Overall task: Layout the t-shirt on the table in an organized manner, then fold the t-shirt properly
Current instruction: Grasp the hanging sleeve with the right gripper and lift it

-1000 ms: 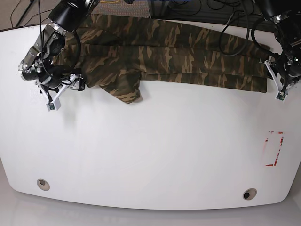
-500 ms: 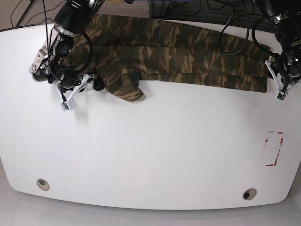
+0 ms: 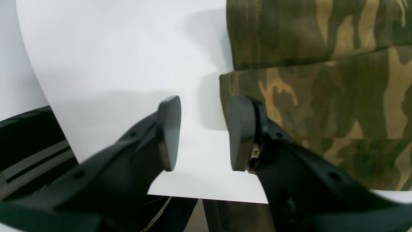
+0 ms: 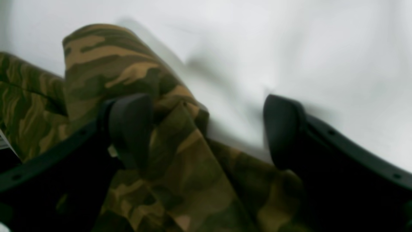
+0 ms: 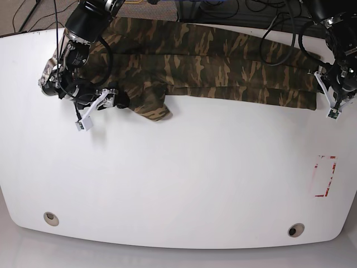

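Note:
The camouflage t-shirt [image 5: 212, 67] lies as a long folded band along the far side of the white table [image 5: 184, 178], with a sleeve flap [image 5: 153, 106] hanging toward me. At that flap my right gripper [image 5: 119, 101] stands wide open. In the right wrist view, the right gripper [image 4: 206, 132] has one finger [image 4: 128, 125] over the cloth [image 4: 180, 180], and a fold lies between the fingers. My left gripper [image 5: 325, 89] is at the band's right end. Close up, the left gripper [image 3: 201, 132] is open over bare table [image 3: 112, 64], one finger [image 3: 239, 132] above the t-shirt's edge [image 3: 322, 80].
A red-and-white tape mark [image 5: 325, 176] sits near the right edge. Two grommet holes [image 5: 51, 218] [image 5: 295, 229] lie along the front edge. Dark cables [image 5: 245, 8] run behind the table's back edge, just past the shirt.
My right arm has swung inward along the table to the sleeve flap, gripper still open. The left arm and the shirt's right end have not moved.

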You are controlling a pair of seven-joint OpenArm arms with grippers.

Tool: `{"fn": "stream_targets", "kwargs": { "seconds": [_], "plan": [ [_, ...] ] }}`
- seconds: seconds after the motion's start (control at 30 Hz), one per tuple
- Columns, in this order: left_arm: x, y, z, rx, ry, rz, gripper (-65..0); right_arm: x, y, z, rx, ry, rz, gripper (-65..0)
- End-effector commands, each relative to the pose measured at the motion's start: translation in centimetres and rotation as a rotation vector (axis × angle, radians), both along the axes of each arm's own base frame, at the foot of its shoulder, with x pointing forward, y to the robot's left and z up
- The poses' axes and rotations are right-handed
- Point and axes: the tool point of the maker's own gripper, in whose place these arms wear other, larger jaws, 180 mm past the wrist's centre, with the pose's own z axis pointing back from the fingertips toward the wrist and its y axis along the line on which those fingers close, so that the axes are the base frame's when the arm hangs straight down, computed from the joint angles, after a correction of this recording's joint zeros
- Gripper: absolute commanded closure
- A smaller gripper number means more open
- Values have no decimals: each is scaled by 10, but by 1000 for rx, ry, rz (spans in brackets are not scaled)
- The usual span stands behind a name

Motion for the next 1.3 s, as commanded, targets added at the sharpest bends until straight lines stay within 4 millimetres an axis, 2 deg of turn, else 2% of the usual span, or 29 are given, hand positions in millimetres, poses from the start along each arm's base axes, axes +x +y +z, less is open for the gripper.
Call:
{"fn": "stream_targets", "kwargs": {
  "seconds": [0.0, 0.13, 0.23, 0.57, 0.93, 1.07, 1.2, 1.27],
  "plan": [
    [7, 5, 11, 22, -29, -5, -232, 14, -3, 14, 0, -53, -7, -518],
    [7, 5, 10, 22, -29, -6, -232, 15, 1, 13, 8, -51, 1, -518],
    [7, 5, 10, 22, -29, -6, -232, 16, 20, 12, 26, -49, 40, -518],
    [7, 5, 10, 22, -29, -6, -232, 15, 57, 10, 62, -44, 114, -517],
    [7, 5, 10, 22, -29, -6, -232, 18, 61, 12, 58, -51, 131, -506],
    [7, 5, 10, 22, -29, -6, -232, 18, 62, 12, 60, -51, 131, -438],
    [7, 5, 10, 22, -29, -6, -232, 18, 62, 12, 60, -51, 131, -304],
    [7, 5, 10, 22, -29, -6, -232, 18, 62, 12, 60, -51, 131, -211]
  ]
}}
